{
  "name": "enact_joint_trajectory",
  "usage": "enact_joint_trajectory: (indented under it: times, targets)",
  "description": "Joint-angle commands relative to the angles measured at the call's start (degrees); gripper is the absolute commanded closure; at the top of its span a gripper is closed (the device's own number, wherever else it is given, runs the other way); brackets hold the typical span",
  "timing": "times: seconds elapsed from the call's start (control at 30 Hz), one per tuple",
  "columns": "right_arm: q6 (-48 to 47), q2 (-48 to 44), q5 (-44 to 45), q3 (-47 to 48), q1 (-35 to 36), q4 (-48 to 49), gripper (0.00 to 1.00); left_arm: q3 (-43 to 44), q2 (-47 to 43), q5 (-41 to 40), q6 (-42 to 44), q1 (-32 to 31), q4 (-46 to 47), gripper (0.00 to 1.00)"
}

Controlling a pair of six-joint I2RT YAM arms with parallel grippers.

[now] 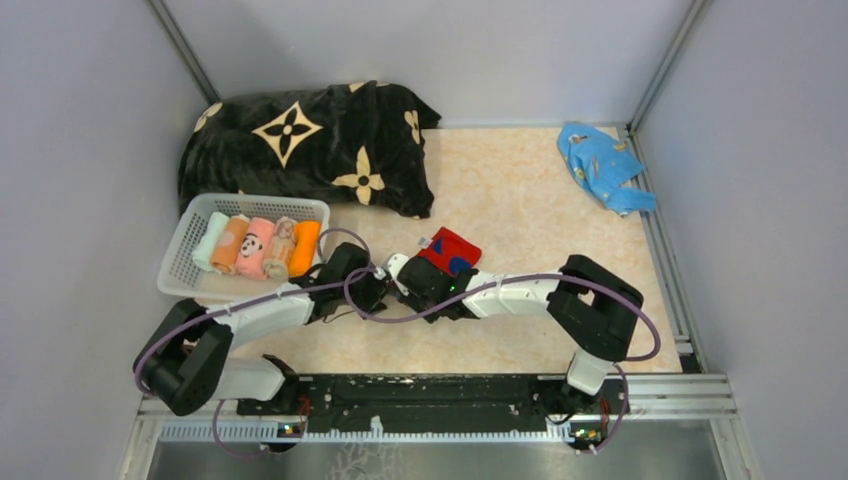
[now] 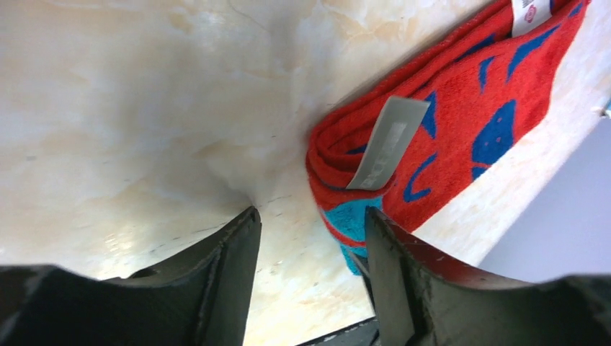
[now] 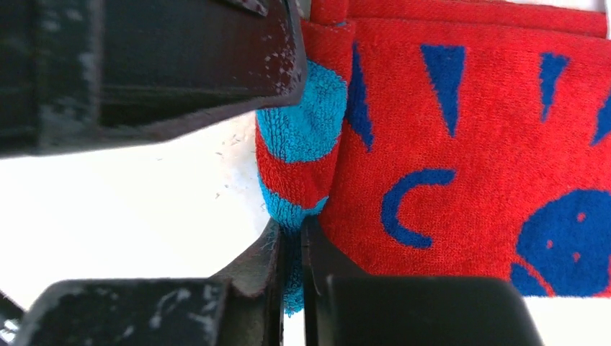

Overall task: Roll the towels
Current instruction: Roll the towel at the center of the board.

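Note:
A red-and-teal printed towel [image 1: 449, 250] lies folded on the table's middle, with a grey label [image 2: 385, 143] on its fold. My right gripper [image 3: 293, 229] is shut on the towel's [image 3: 468, 144] teal corner at its near left end. My left gripper [image 2: 310, 216] stands open just left of that corner, with bare tabletop between its fingers and its right finger [image 2: 403, 274] beside the teal edge. In the top view both grippers, left [image 1: 378, 285] and right [image 1: 403, 270], meet at the towel's left end. Several rolled towels [image 1: 255, 245] lie side by side in a basket.
The white basket [image 1: 190, 262] stands at the left. A large black blanket with beige flowers [image 1: 310, 145] is heaped at the back left. A crumpled blue cloth [image 1: 603, 165] lies in the back right corner. Grey walls close in the table.

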Motion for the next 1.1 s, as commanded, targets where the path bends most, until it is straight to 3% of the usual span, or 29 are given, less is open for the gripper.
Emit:
enact_joint_trajectory:
  times: [0.0,0.17,0.4,0.63,1.07]
  targets:
    - [1.8,0.5,-12.9,-1.2,-2.7,-1.5,0.99,0.5,-4.0,-5.5,3.6,0.4,-10.9,0.36]
    - [4.4,-0.5,-34.4,0.3,-10.5,0.3,1.0,0.7,-9.4,-5.7,5.8,0.4,-12.2,0.3]
    - [12.0,4.5,-55.2,0.6,-21.2,6.2,1.0,-1.9,-14.3,-2.7,7.5,0.4,-8.0,0.28]
    - [20.2,9.6,-63.6,0.4,-27.6,11.6,0.98,-2.0,-9.9,2.2,9.0,0.4,0.5,0.29]
    - [23.5,15.0,-64.7,-0.5,-31.6,13.6,0.97,1.7,1.8,3.3,9.5,1.2,8.0,0.34]
